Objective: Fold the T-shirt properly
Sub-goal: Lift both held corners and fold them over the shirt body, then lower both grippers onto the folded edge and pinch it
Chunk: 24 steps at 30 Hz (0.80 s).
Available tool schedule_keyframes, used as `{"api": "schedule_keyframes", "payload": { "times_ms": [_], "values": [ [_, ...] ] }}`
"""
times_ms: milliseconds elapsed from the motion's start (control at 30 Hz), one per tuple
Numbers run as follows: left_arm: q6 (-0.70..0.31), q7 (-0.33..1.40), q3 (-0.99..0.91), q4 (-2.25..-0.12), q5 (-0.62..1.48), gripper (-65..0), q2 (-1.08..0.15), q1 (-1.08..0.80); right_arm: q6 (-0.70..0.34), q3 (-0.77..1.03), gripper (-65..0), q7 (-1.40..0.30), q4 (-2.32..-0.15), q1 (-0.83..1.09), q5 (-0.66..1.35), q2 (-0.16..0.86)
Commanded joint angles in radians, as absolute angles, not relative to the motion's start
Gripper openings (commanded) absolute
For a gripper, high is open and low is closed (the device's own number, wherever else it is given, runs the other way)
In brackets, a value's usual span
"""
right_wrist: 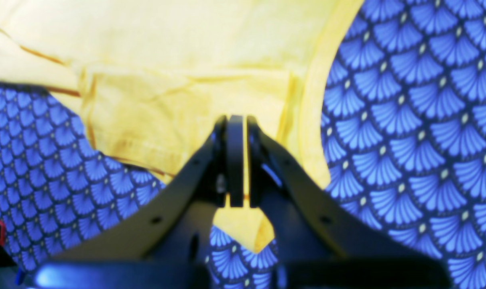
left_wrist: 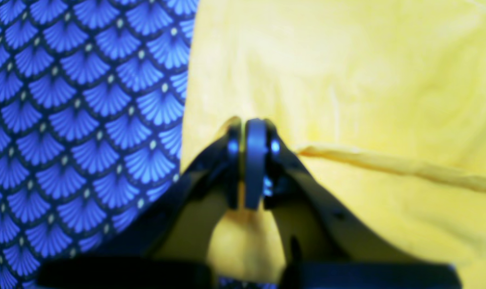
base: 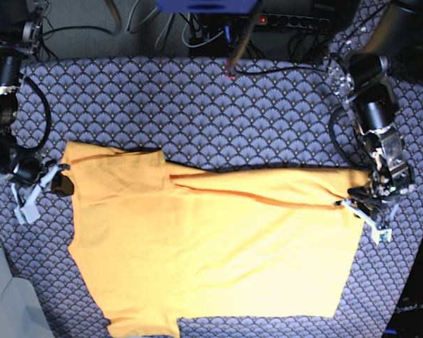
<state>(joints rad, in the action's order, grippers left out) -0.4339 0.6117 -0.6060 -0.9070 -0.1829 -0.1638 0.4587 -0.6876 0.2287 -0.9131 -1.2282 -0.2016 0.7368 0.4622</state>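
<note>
While the T-shirt [base: 204,246] lies spread across the table [base: 197,113], covered in a blue fan-patterned cloth, only the first lengthwise fold appears to be under way. In the base view the far edge of the garment is turned over toward the near side, leaving a long darker crease that runs from the middle toward the right end, and a doubled flap sits at the far left corner. The rest of the body lies open and mostly flat, with a sleeve sticking out at the near edge, left of centre. The left gripper [left_wrist: 253,160], at the right end of the crease in the base view, has its jaws pressed together with a thin line of yellow cloth between them; a folded ridge of fabric runs away from it to the right in the left wrist view. The right gripper [right_wrist: 236,160], at the far left corner of the shirt in the base view, is empty above the cloth and just starting to open, with a yellow corner lying below its jaws in the right wrist view. Judging from this, the work is at an early stage: one long edge is pinched at its right end only, apparently to be carried over the body. The opposite long side, the near sleeve and the crosswise folds all seem yet to be done.
</note>
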Motion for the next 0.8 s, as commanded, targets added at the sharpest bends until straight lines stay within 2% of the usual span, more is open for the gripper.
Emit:
{"api": "schedule_keyframes", "payload": {
  "times_ms": [0, 233, 333, 533, 767],
  "values": [
    [-0.437, 0.595, -0.605, -0.931, -0.174, -65.0, -0.176, 0.483, -0.698, 0.239, -61.6, -0.886, -1.242, -0.225, 0.756, 0.478],
    [-0.437, 0.598, -0.607, -0.931, -0.173, -65.0, -0.174, 0.461, -0.698, 0.237, -42.4, -0.874, -1.241, -0.236, 0.754, 0.466],
    [-0.437, 0.596, -0.607, -0.931, -0.173, -65.0, -0.173, 0.455, -0.698, 0.236, -37.4, -0.806, -1.19, -0.234, 0.754, 0.466],
    [-0.437, 0.596, -0.608, -0.932, -0.171, -65.0, -0.173, 0.437, -0.698, 0.148, -36.1, -0.713, -0.998, -0.295, 0.754, 0.484],
    [-0.437, 0.596, -0.61, -0.932, -0.171, -65.0, -0.173, 0.435, -0.698, 0.061, -36.4, -0.67, -0.977, -0.3, 0.754, 0.467]
  ]
}}
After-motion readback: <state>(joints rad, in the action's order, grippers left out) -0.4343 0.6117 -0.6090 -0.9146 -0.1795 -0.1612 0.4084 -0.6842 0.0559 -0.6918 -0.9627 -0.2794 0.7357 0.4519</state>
